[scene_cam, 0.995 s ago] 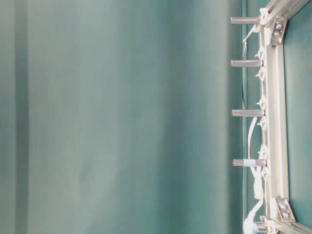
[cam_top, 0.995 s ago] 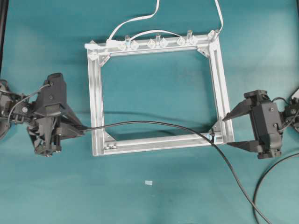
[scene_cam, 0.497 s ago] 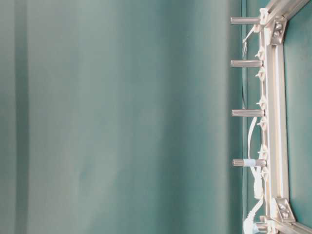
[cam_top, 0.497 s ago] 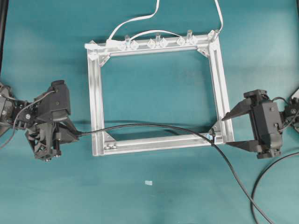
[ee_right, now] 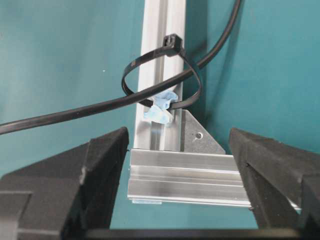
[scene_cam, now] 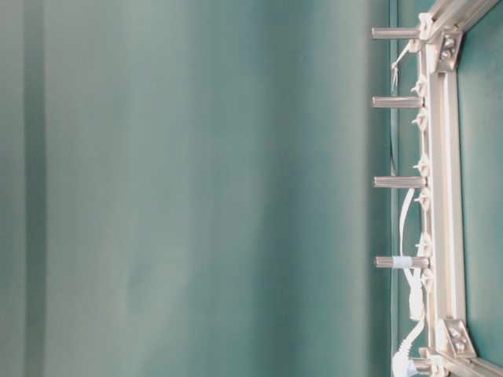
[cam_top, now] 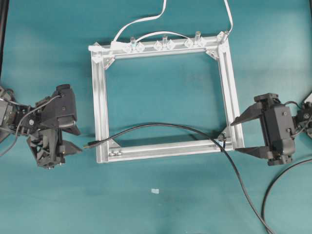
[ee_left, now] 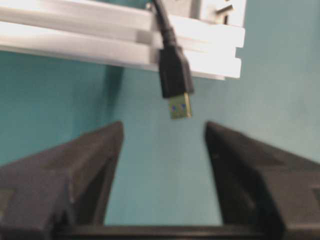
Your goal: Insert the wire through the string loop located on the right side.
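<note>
A teal cloth is covering the table (cam_top: 170, 204), and a square aluminium frame (cam_top: 101, 112) is lying flat on it, with thin white cables (cam_top: 141, 21) trailing off past its far rail. In the table-level view the same teal is filling the background, and short metal posts (scene_cam: 399, 102) are standing up along the frame's far rail.

The left gripper (cam_top: 75, 139) is sitting low on the left, just beside the frame's near-left corner, its fingers spread wide and holding nothing. The wire (cam_top: 161, 126) is lying loose: its USB plug (cam_top: 90, 145) is resting just outside that corner, pointing at the open left claw, and in the left wrist view the plug (ee_left: 176, 82) is lying clear between the two fingers (ee_left: 75, 165).

The right gripper (cam_top: 236, 136) is reaching in from the right, level with the frame's near-right corner, also wide open and empty. The string loop (ee_right: 162, 75) is standing up from the right rail beside the corner bracket (ee_right: 197, 134), and the wire is passing through it.
</note>
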`<state>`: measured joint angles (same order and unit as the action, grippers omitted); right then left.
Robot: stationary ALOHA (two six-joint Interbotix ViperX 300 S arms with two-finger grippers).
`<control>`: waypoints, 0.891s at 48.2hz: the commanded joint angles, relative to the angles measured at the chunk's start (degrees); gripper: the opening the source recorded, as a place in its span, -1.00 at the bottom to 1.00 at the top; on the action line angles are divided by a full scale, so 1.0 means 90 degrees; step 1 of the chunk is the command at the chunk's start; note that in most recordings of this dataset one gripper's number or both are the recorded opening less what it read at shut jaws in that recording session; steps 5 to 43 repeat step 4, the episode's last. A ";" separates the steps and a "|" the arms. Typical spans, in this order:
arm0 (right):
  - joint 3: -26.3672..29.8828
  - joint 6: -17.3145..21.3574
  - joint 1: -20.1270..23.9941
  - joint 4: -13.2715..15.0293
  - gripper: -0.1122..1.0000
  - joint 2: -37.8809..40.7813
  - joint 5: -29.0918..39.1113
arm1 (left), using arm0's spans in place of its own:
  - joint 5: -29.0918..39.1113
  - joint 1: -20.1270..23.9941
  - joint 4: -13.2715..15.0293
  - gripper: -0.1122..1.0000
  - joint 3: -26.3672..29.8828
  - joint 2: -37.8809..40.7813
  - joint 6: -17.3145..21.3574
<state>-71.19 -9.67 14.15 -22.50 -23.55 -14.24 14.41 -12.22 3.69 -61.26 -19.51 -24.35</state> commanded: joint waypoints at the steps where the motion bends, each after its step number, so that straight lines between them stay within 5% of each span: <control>1: 0.0078 -0.0010 0.0010 0.0010 0.78 -0.0020 -0.0059 | -0.0020 -0.0020 -0.0020 0.30 0.0107 -0.0059 -0.0029; 43: 0.0088 -0.0020 0.0010 0.0010 0.78 -0.0020 -0.0059 | -0.0020 -0.0020 -0.0020 0.31 0.0098 -0.0059 -0.0010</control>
